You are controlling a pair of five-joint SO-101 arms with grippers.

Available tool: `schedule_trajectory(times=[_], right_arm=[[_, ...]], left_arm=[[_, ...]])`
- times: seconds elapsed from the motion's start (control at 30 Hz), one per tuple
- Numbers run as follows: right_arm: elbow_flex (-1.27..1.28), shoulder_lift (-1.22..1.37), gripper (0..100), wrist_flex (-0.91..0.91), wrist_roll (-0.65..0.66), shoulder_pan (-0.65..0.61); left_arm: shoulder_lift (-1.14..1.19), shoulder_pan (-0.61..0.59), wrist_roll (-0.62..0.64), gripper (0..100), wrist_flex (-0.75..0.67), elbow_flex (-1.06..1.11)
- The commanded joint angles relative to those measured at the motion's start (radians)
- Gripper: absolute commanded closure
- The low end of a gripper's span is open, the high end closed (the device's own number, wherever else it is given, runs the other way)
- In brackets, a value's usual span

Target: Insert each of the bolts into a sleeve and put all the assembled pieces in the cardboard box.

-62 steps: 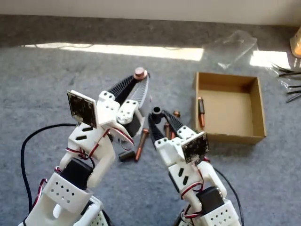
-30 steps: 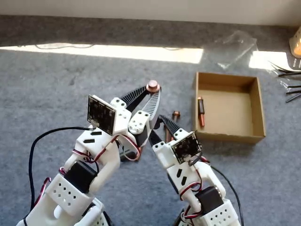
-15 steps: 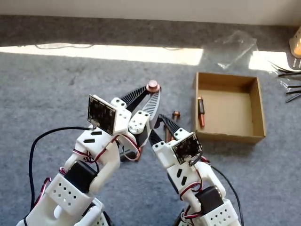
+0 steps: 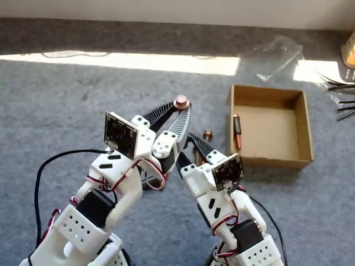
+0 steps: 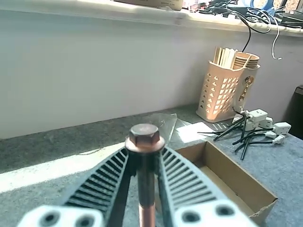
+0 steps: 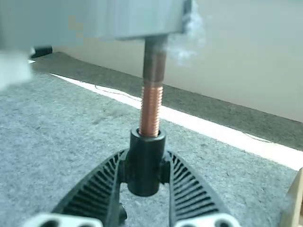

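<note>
Shifted right since two seconds ago, the left fingers [image 4: 160, 112] pinch a bolt [image 4: 180, 102] above the right fingers [image 4: 201, 148], near the cardboard box [image 4: 302, 119] on the grey bench [image 4: 66, 100]. Left wrist view: bolt upright, clamped, white wall [image 5: 71, 71] behind. Right wrist view: right fingers grip a sleeve [image 6: 147, 163], the bolt's thread entering its top.

Grey carpet [image 4: 66, 100] bearing a clear plastic bag [image 4: 274, 55] at two o'clock and black cable ties [image 4: 335, 83] at three o'clock; perforated basket [image 5: 227, 90] beside white plugs [image 5: 258, 118].
</note>
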Motion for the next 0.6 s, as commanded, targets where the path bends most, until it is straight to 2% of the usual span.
schedule_trajectory(times=[0.0,0.57], right_arm=[[0.150,-0.013,99.4,-0.042,-0.011,-0.007],[0.150,-0.013,99.4,-0.042,-0.015,0.028]], left_arm=[[-0.025,0.012,-0.008,99,0.002,0.004],[-0.027,0.012,-0.008,99,-0.003,0.166]])
